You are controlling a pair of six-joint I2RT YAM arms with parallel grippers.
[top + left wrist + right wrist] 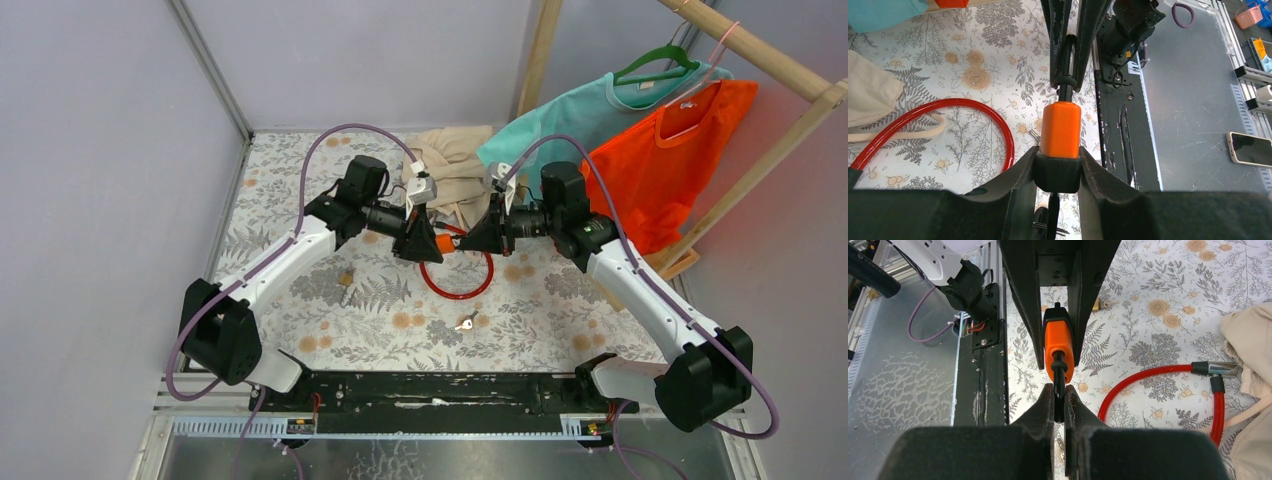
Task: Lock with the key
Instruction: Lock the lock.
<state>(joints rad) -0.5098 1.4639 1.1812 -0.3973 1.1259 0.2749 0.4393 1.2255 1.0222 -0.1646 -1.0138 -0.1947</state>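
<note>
Orange in colour, the lock body is held above the table, clamped at its dark base between the jaws of the left gripper. The right gripper faces it head-on, its jaws pressed together on a thin black pin that enters the lock body's end; whether this is a key blade cannot be told. A red cable loops across the floral surface beneath both grippers. A silver key lies loose on the table nearer the arm bases, touched by neither gripper. A beige cloth lies behind.
</note>
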